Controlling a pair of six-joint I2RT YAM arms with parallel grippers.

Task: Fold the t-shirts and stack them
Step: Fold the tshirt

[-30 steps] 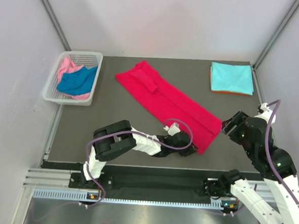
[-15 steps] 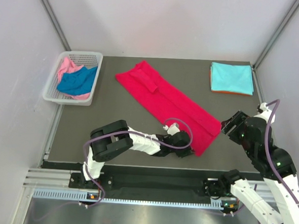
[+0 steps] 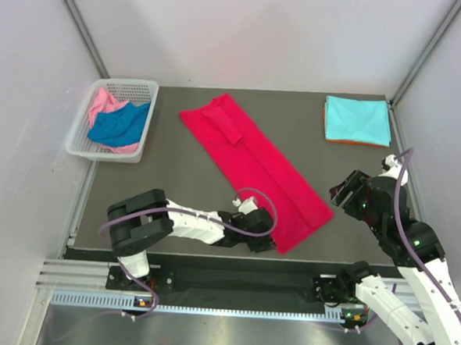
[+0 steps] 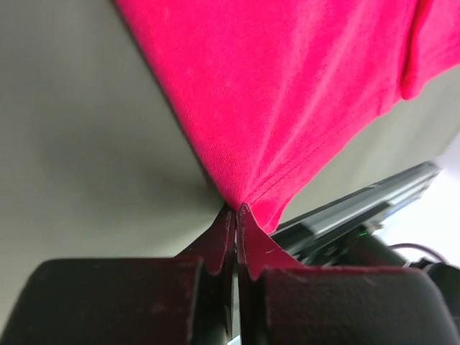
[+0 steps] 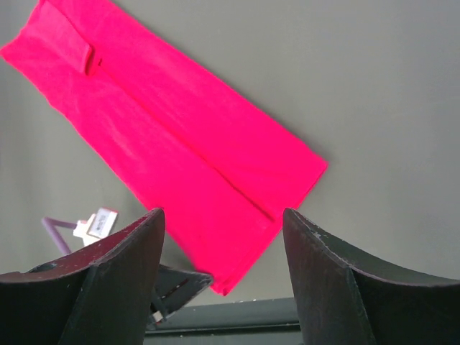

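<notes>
Nearest to the arm bases, the left gripper is pressed shut on the near corner of the crimson red soft cloth t-shirt; in the left wrist view the hem is pinched between the two black fingers and the cloth rises a little from the dark grey table. The right gripper hangs just beside the near right corner of this red shirt, its fingers spread wide and holding nothing.

The red shirt lies as a long narrow strip, slanting from this near corner away to the far left; its sides seem already folded inward, and one sleeve lies flat on top at the far end. In my judgement the lengthwise fold is done and the crosswise folds are left, then the move to the pile.

Beyond the red shirt to the far right lies the light turquoise folded t-shirt, a neat rectangle; under it a thin edge of the orange t-shirt shows, so two shirts look finished and stacked. Beyond the red shirt to the far left stands the white plastic lattice basket; in it the royal blue t-shirt lies crumpled on the pink t-shirt, both not yet folded. So I judge the task about half done; two are stacked, one is in hand, two wait.
</notes>
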